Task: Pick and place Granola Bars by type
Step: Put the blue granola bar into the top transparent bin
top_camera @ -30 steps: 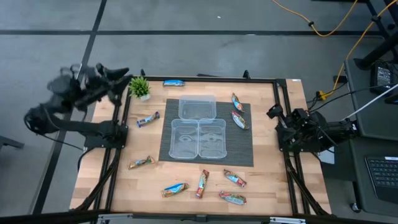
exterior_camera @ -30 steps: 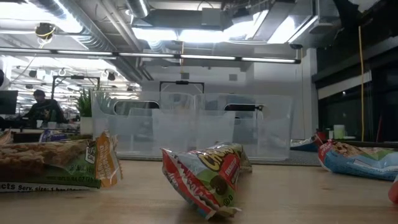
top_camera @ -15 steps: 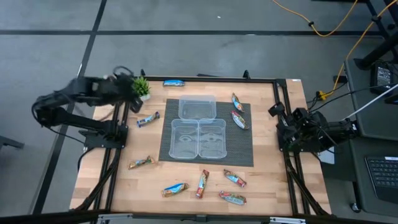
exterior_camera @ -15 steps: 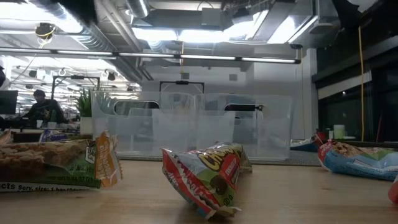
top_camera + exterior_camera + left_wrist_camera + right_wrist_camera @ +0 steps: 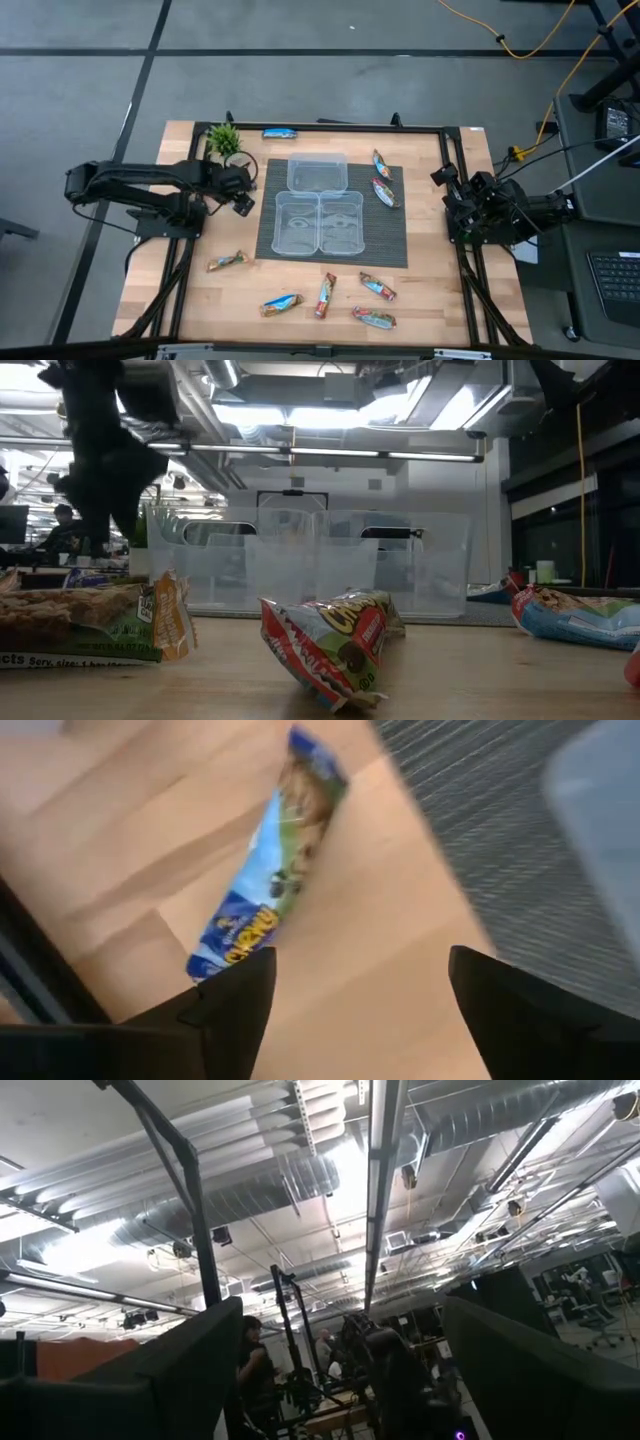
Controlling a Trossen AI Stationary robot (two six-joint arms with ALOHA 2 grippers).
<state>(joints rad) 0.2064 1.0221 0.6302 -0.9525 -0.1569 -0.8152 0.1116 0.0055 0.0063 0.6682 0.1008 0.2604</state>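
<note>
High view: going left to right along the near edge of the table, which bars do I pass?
Tan bar → blue bar → red bar standing lengthwise → teal bar, with another teal bar just below it.

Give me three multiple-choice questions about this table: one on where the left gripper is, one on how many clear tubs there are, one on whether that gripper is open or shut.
1. The left gripper is: A) over the blue bar beside the mat; B) inside a tub; C) parked off the table.
2. Clear tubs on the mat: A) two; B) three; C) five.
3. The left gripper is: A) shut on a bar; B) shut, empty; C) open.

Answers: 1 A, its wrist view shows the bar just ahead. 2 B, three stand together. 3 C, its fingers stand apart. The right gripper waits at the table's right edge.
</note>
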